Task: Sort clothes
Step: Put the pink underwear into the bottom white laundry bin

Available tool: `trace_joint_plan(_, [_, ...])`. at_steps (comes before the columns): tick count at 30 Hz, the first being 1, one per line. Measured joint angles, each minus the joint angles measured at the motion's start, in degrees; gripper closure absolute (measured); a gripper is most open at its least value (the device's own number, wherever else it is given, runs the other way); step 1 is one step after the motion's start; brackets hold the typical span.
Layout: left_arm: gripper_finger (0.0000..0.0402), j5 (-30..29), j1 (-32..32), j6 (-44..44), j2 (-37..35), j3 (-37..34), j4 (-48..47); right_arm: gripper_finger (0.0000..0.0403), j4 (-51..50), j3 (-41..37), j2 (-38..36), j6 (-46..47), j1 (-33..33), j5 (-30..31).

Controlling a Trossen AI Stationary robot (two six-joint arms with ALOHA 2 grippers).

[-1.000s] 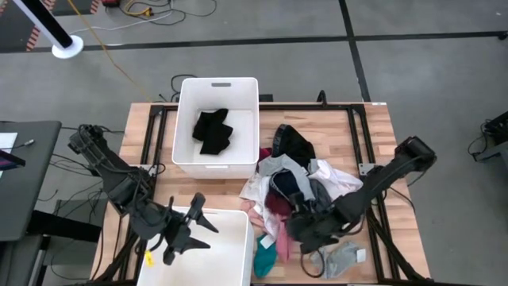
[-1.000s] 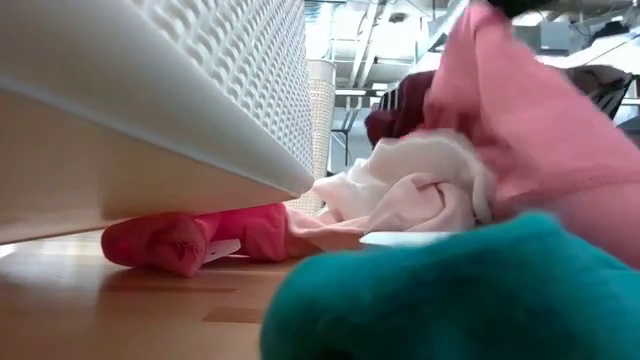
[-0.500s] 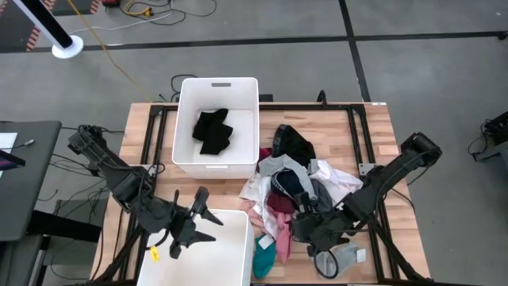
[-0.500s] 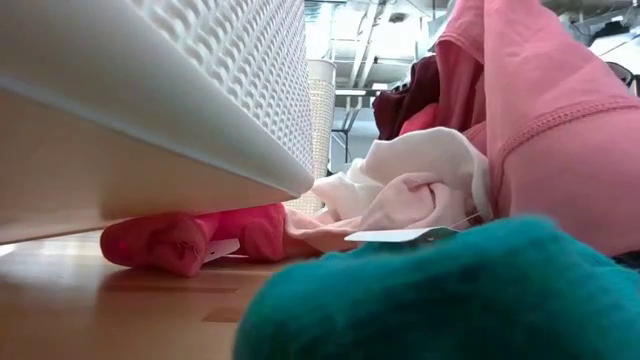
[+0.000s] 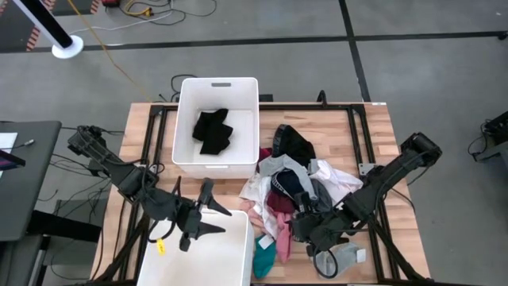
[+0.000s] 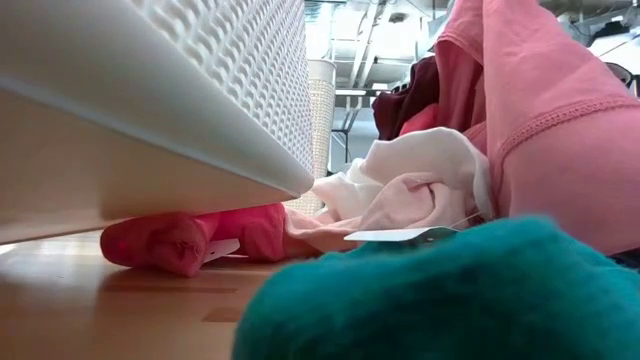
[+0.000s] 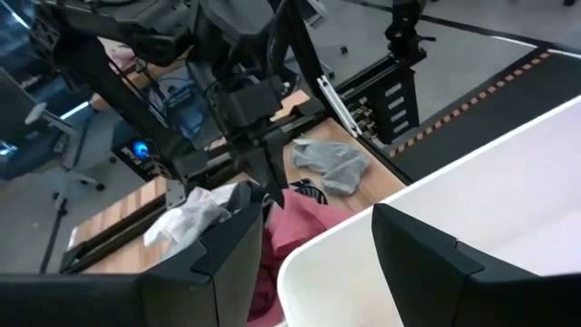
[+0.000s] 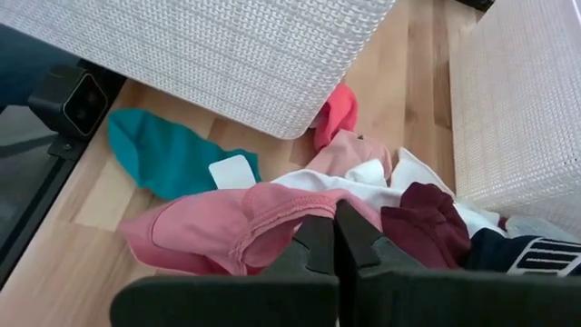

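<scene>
Since a second ago the left tool (image 5: 213,220) has moved a little over the near bin toward its far rim, and the right tool (image 8: 334,238) has lifted the pink garment (image 8: 231,229) slightly at the pile's near edge.

Nearest the bench's front edge lie a teal garment (image 5: 264,259) and a grey sock (image 5: 343,259), the teal one just beside the near bin (image 5: 198,266). In the low view a bright pink sock (image 6: 190,238) lies against that bin's bottom edge. The right tool's fingers are pressed together, pinching a fold of the pink garment, which hangs from them just above the bench (image 5: 373,143). Next to it sit a maroon piece (image 8: 427,213) and white cloth (image 8: 368,174).

The left tool hovers over the near bin's far rim, fingers spread and holding nothing.

Farther back, the pile (image 5: 298,187) of grey, white, dark and black clothes spreads over the bench's right half. Beyond, the far bin (image 5: 187,111) holds a black garment (image 5: 213,131).
</scene>
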Motion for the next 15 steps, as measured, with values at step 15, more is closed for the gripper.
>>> trace_joint_plan(15, [0.0198,0.04,-0.02,-0.74,0.00,0.00,-1.67,0.0403,2.34,0.89,-0.29,-1.76,0.02,-0.07])
